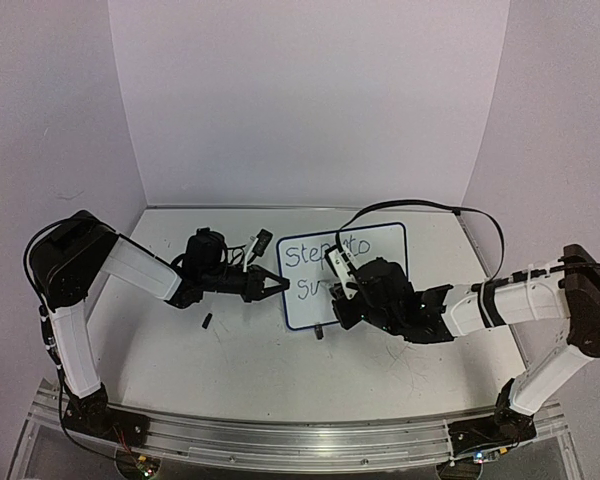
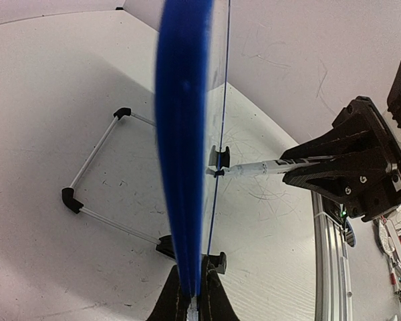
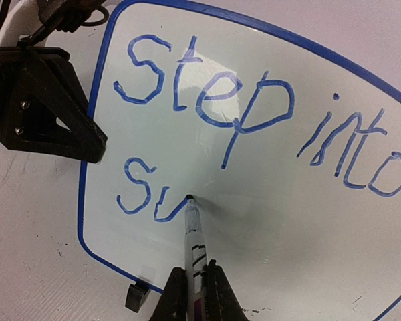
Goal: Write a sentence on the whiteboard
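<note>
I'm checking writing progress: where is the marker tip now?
In the right wrist view, the marker, held in the right gripper, touches the whiteboard at its lower left, just right of the "Su" on the second line.

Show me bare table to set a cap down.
Free: the near table strip between the whiteboard and the metal rail, right of a small black piece. Crowded: around the board, where the left gripper and the right gripper with its marker sit.
</note>
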Controlling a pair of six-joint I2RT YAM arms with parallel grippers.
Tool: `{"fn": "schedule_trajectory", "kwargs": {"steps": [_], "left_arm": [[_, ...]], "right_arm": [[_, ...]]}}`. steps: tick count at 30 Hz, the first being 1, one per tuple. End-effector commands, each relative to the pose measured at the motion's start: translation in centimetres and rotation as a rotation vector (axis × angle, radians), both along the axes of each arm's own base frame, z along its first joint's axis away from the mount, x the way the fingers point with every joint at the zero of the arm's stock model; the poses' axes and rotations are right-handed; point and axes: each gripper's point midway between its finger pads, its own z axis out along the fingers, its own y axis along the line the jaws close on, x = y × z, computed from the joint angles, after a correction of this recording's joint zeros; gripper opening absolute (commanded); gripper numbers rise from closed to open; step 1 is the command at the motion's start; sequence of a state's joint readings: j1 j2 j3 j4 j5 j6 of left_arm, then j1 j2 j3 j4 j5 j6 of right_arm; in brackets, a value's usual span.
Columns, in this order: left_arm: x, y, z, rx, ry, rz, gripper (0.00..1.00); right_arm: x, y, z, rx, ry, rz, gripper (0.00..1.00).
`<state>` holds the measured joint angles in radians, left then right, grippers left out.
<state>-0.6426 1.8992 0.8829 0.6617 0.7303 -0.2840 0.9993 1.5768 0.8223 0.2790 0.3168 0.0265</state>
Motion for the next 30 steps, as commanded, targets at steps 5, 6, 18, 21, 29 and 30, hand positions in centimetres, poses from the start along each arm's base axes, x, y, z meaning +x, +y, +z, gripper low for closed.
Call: {"fn": "schedule_trajectory", "kwargs": {"steps": [5, 6, 18, 21, 29, 30], "left_arm": [[1.0, 1.1, -2.0, 0.091, 0.001, 0.061, 0.00], [1.0, 1.1, -2.0, 0.092, 0.001, 0.061, 0.00], [1.0, 1.1, -2.1, 0.095, 0.000, 0.064, 0.00], [1.0, 1.1, -2.2, 0.096, 0.000, 0.064, 0.00], [1.1, 1.1, -2.2, 0.097, 0.001, 0.066, 0.00], [1.0, 1.1, -2.2, 0.098, 0.000, 0.065, 0.00]], "right_arm": [[0.9, -0.5, 1.1, 0.028, -0.019, -0.036, 0.00], [0.8, -0.5, 1.0, 0.027, -0.018, -0.035, 0.00], [0.4, -0.3, 0.5, 0.019, 0.007, -0.011, 0.00], [0.3, -0.3, 0.3, 0.017, 0.013, -0.006, 0.00], [0.0, -0.2, 0.2, 0.017, 0.026, 0.010, 0.00], [-0.1, -0.2, 0.1, 0.015, 0.029, 0.011, 0.00]]}}
